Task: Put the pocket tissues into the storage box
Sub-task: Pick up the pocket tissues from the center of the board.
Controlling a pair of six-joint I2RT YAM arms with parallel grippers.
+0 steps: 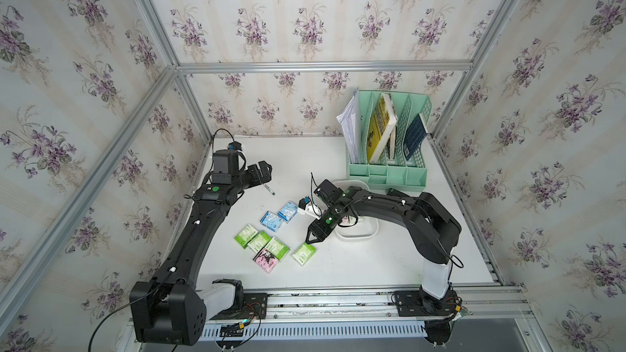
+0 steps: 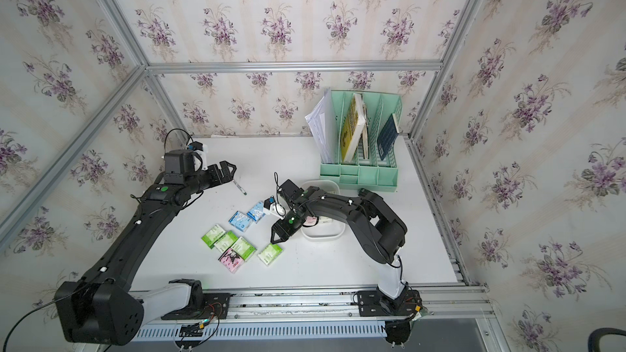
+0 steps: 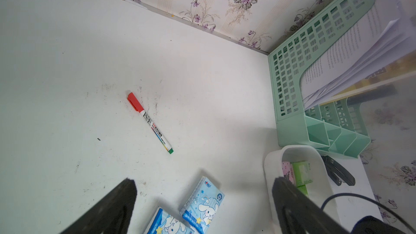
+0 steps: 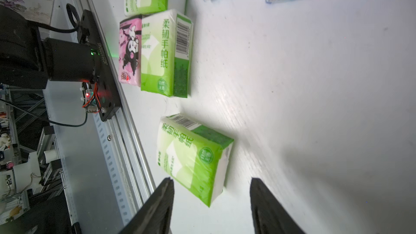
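Observation:
Several pocket tissues lie on the white table in both top views. They are a group of green packets (image 1: pixel 259 242) with a pink one (image 1: pixel 266 259), two light blue ones (image 1: pixel 272 221) and a lone green packet (image 1: pixel 304 253) (image 4: pixel 193 156). My right gripper (image 1: pixel 310 240) (image 4: pixel 211 180) is open just by that lone packet, whose near corner shows between the fingers, ungripped. The white storage box (image 1: pixel 355 239) (image 3: pixel 273 160) sits under the right arm and holds a pink packet (image 3: pixel 288 172) and a green packet (image 3: pixel 302 172). My left gripper (image 1: pixel 265 168) (image 3: pixel 202 181) hangs open and empty beyond the blue packets (image 3: pixel 202 201).
A red-capped marker (image 1: pixel 269 189) (image 3: pixel 149 122) lies near the left gripper. A mint-green file organiser (image 1: pixel 388 150) with books and papers stands at the back right, just behind the box. A black stapler-like object (image 3: pixel 340 173) lies beside the box. Metal rails edge the table front.

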